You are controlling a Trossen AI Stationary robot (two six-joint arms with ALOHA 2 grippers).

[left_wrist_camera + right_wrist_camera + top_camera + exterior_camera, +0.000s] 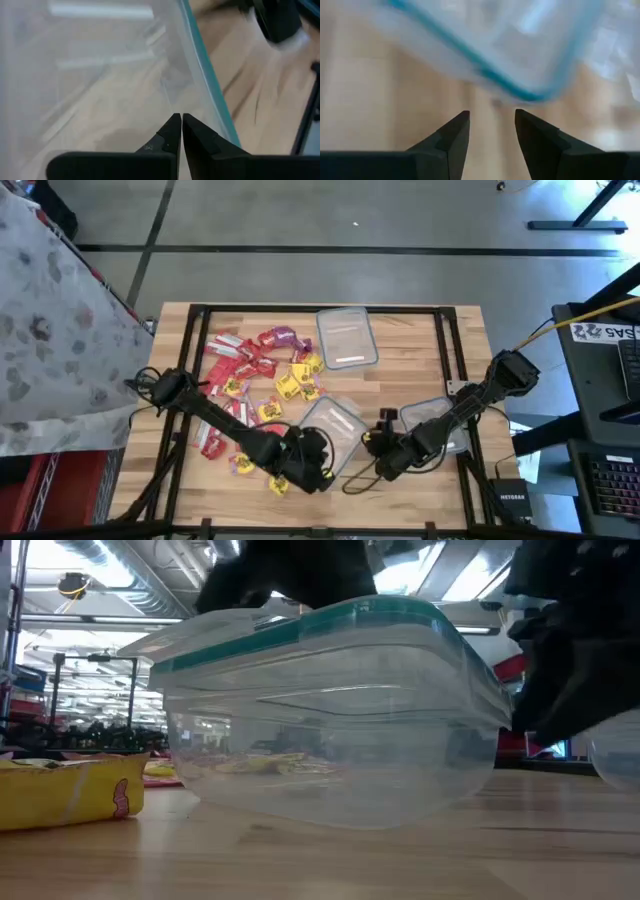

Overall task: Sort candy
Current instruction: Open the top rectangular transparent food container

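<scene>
Where the high view looks straight down, the desk is pale planked wood inside a thin black frame. The candy lies scattered over its left half: small flat crinkled packets, mostly red, several yellow, one or two purple near the far edge. A clear rectangular lid lies flat toward the far middle. A clear rounded-corner tub sits near the front centre, and another clear container lies under the right arm. The left claw is at the tub's near-left edge, among a few yellow packets; the right claw is just beside the tub's right side.

Seen from desk level, the tub is glossy and see-through, with a teal-rimmed lid on top, and a yellow packet lies to one side of it.

Through the left wrist camera, the left claw is pinched together with only a hairline gap, its tips against the tub's clear wall beside the teal rim; whether it grips anything cannot be told.

Through the right wrist camera, the right claw stands parted, holding nothing, with the teal-edged tub corner just ahead.
</scene>
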